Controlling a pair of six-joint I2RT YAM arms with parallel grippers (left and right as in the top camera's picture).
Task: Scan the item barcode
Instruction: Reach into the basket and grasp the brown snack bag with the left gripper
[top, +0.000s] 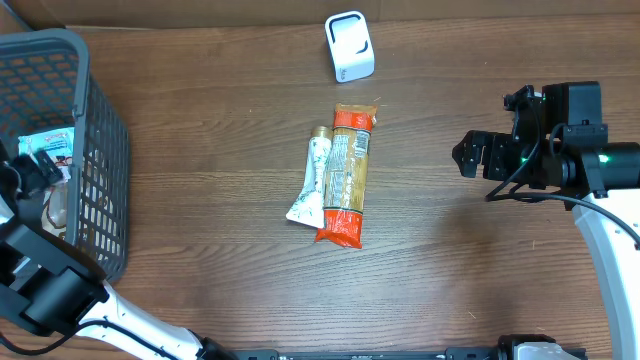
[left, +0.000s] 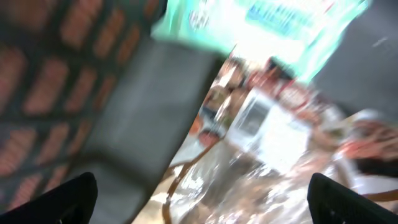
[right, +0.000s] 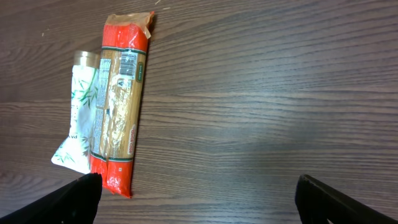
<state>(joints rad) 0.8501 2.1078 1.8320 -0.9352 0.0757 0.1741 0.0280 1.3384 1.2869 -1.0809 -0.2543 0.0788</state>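
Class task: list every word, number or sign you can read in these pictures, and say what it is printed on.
Nothing can be read.
On the pasta packet: label print and barcode digits too small.
On the tube: lettering too small.
On the packets in the left wrist view: print blurred.

No wording can be read anywhere. The orange spaghetti packet (right: 120, 112) carries a white printed panel near its top end, but the lines are too small to make out. The white tube (right: 82, 118) shows green leaf print and lettering too small to read. Lettering on the teal packet (left: 273, 22) is blurred.
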